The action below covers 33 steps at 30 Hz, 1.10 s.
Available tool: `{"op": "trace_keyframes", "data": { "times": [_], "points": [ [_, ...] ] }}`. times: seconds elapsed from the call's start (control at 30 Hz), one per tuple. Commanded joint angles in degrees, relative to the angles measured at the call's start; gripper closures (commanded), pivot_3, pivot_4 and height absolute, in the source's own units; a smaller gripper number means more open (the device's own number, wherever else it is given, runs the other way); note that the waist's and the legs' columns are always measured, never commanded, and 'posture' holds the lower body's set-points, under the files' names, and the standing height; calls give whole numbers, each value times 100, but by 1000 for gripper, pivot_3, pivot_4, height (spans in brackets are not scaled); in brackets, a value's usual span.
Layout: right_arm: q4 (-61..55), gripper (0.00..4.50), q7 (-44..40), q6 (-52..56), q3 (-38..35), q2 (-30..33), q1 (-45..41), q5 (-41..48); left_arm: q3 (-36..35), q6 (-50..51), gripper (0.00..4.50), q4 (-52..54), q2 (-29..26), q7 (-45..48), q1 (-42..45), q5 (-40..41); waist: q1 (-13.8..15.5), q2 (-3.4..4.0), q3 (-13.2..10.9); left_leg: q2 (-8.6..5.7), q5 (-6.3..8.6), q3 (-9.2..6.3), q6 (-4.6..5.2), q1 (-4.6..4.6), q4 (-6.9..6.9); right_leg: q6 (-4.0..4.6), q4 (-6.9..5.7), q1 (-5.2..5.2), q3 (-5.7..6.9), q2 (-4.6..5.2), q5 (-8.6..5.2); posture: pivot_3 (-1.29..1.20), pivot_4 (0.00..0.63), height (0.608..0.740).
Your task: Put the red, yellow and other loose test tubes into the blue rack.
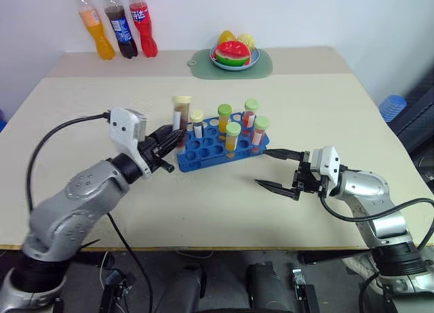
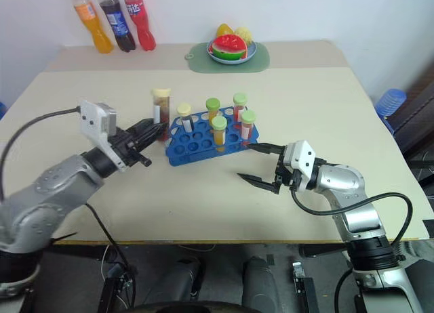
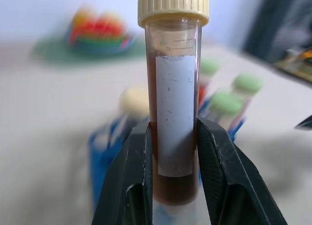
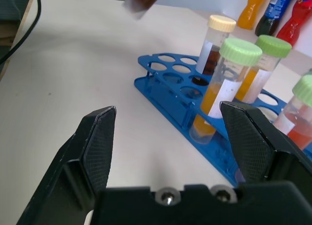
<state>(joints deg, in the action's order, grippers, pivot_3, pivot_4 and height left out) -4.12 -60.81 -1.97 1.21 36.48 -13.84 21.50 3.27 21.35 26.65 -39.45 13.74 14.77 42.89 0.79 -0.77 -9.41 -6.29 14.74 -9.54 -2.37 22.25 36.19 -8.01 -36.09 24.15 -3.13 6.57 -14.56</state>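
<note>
My left gripper [image 1: 168, 137] is shut on a test tube [image 1: 181, 115] of brown liquid with a cream cap and a white label. It holds the tube upright just above the left end of the blue rack [image 1: 203, 156]. In the left wrist view the black fingers [image 3: 131, 181] clamp the tube [image 3: 173, 88] at its lower half. Several tubes stand in the rack: one cream-capped [image 1: 196, 123] and green-capped ones with orange [image 1: 232, 138] or red [image 1: 260, 131] liquid. My right gripper [image 1: 274, 169] hangs open, empty, just right of the rack [image 4: 165, 96].
Three soft-drink bottles [image 1: 122, 23] stand at the table's back left. A plate of fruit [image 1: 234, 55] rests on a green mat at the back middle. The table's front edge [image 1: 224, 246] runs close under both arms.
</note>
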Motion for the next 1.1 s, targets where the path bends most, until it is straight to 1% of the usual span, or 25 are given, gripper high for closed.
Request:
{"op": "trace_keyframes", "data": {
  "times": [0.03, 0.1, 0.2, 0.33, 0.47, 0.63, 0.73, 0.9, 0.97, 1.03, 1.1],
  "points": [
    [-154, 714, 104, -48, -238, 39, 39, 24, 409, -1312, 3776, -716, 602, 634, 95, -1238, -1, 0, 0, 1, -1, -2, -1, 1, -1, -2, 2, 0, 1, 0, 1, 0, 150, 740],
    [-262, 714, 130, 27, -294, 103, 115, 61, 536, -1726, 3776, -1136, 1065, 860, 105, -1517, -1, -1, 0, 1, 0, -2, 1, 1, -1, -10, 3, 1, 0, 0, 6, 0, 150, 740],
    [-363, 714, 129, 138, -410, 235, 215, 102, 801, -2182, 3776, -1436, 1417, 1066, 64, -2192, -11, -4, -2, 1, 2, -5, 3, 4, -1, -13, 2, 8, 0, 0, 7, 0, 150, 740],
    [-578, 714, 88, 302, -636, 467, 413, 208, 1062, -2018, 3776, -987, 1823, 877, -339, -2597, -14, -3, -2, 1, 7, -4, 13, 5, 0, -15, 0, 10, -2, 0, 8, 0, 150, 740],
    [-700, 714, 61, 483, -831, 639, 510, 307, 1225, -1698, 3776, -534, 2072, 510, -673, -3205, -2, -3, -2, 1, 10, -4, 17, 5, 3, -18, -3, 9, -2, 0, 10, 0, 150, 740],
    [-760, 714, 36, 577, -921, 714, 565, 341, 1267, -1682, 3776, -442, 2377, 187, -924, -3725, -4, -3, -2, 1, 12, -4, 21, 3, 5, -20, -4, 5, -2, 0, 11, 0, 150, 740],
    [-758, 714, 54, 589, -894, 688, 558, 322, 1125, -1992, 3776, -753, 2553, 128, -960, -3825, 2, -3, -1, 1, 12, -5, 21, 3, 5, -20, -4, 5, -1, -1, 11, 0, 150, 740],
    [-708, 714, 72, 554, -820, 617, 496, 273, 729, -2766, 3776, -1657, 2580, 365, -956, -3700, -4, -2, -1, 1, 12, -4, 21, 2, 5, -20, -4, 5, -1, -1, 11, 0, 150, 740],
    [-683, 714, 71, 532, -804, 597, 488, 258, 404, -2989, 3776, -2052, 2522, 474, -849, -3544, -2, -2, -1, 1, 12, -4, 21, 2, 5, -20, -4, 5, -1, -1, 11, 0, 150, 740],
    [-660, 714, 65, 510, -796, 584, 484, 251, -45, -3215, 3776, -2689, 2291, 712, -488, -3334, 0, -2, -1, 1, 12, -4, 21, 2, 6, -21, -4, 5, -1, -1, 11, 0, 150, 740],
    [-660, 714, 64, 501, -793, 580, 489, 249, -249, -3394, 3776, -3109, 2161, 891, -242, -3223, -1, -2, -1, 1, 11, -11, 20, 2, 6, -20, -8, 5, 6, -2, 11, 0, 150, 740]
  ]
}}
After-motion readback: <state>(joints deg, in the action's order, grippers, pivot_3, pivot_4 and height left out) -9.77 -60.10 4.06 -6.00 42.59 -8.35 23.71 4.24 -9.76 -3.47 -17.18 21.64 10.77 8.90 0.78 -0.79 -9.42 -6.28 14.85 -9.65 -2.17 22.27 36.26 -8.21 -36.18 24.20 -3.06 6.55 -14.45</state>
